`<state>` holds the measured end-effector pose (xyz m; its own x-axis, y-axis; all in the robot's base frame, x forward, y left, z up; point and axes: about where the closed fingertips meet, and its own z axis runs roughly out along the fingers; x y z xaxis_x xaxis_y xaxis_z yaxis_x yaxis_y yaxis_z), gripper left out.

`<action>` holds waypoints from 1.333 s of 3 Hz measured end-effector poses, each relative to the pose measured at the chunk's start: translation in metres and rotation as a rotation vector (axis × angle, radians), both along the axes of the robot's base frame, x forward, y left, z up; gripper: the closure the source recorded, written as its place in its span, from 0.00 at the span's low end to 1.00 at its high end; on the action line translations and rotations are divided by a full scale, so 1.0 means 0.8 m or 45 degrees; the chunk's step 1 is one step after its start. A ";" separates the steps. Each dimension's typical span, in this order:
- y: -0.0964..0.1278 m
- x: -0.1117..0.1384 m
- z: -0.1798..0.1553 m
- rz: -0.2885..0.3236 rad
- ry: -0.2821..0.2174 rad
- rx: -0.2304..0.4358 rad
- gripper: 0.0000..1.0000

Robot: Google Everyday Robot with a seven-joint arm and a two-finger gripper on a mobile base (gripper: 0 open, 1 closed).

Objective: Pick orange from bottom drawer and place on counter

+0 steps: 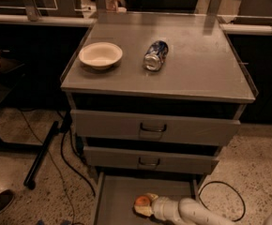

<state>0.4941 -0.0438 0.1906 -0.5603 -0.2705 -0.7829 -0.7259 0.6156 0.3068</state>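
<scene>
The orange point(142, 201) is held up off the floor of the open bottom drawer point(117, 198), at the lower middle of the camera view. My gripper point(143, 205) reaches in from the lower right on a white arm, and its pale fingers sit around the orange. The counter point(197, 64) is the broad grey top of the cabinet above.
A white bowl point(101, 55) and a crushed blue-silver can point(155, 55) sit on the counter. Two upper drawers with dark loop handles point(153, 128) are shut. Black cables point(70, 149) and a black stand leg point(40, 156) lie on the speckled floor at the left.
</scene>
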 end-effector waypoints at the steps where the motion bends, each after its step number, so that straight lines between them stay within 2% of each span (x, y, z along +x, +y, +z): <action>1: -0.038 -0.023 0.049 -0.115 -0.102 -0.017 1.00; 2: -0.056 -0.036 0.055 -0.162 -0.105 -0.013 1.00; 3: -0.058 -0.034 0.058 -0.171 -0.112 -0.014 1.00; 4: -0.081 -0.020 0.088 -0.258 -0.182 -0.033 1.00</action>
